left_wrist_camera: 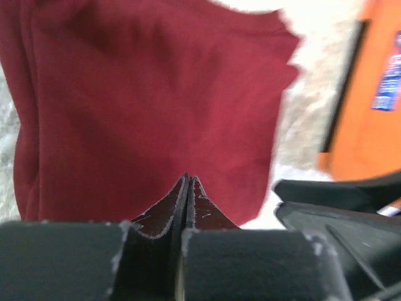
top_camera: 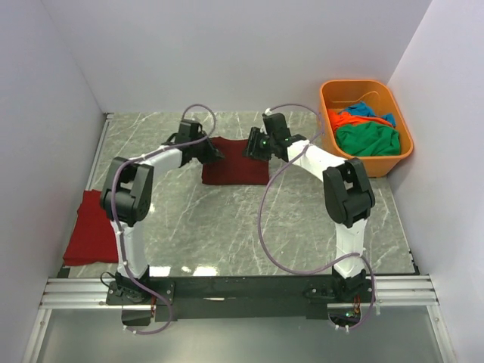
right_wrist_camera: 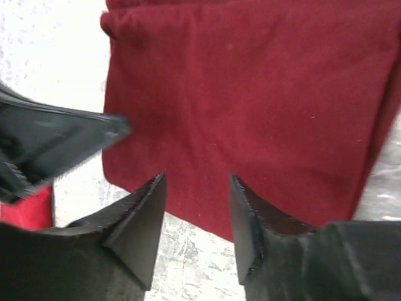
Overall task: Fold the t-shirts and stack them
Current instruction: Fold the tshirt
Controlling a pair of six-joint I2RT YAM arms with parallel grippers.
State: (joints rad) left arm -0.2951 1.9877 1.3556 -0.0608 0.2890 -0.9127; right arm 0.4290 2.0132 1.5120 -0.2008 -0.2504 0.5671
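Found the dark maroon t-shirt (top_camera: 236, 168) folded into a flat rectangle on the marble-patterned surface (top_camera: 227, 227). Saw the left arm (top_camera: 130, 190) extended to that shirt's left edge. Saw the left jaws pressed tight together with no cloth visibly pinched between them. Could not be sure from the blurred left wrist view whether the tips touched the fabric. Saw the right arm (top_camera: 346, 189) extended to the maroon shirt's far right corner. Saw the right jaws parted a moderate way, gripping nothing, with maroon cloth showing through the gap. Noted a bright red t-shirt (top_camera: 91, 227) lying folded well left of the maroon shirt and nearer the arm bases. Spotted an orange tub (top_camera: 330, 99) well right of the maroon shirt. Made out a green t-shirt (top_camera: 367, 141), an orange t-shirt (top_camera: 348, 119) and a blue t-shirt (top_camera: 364, 110) bunched inside it.
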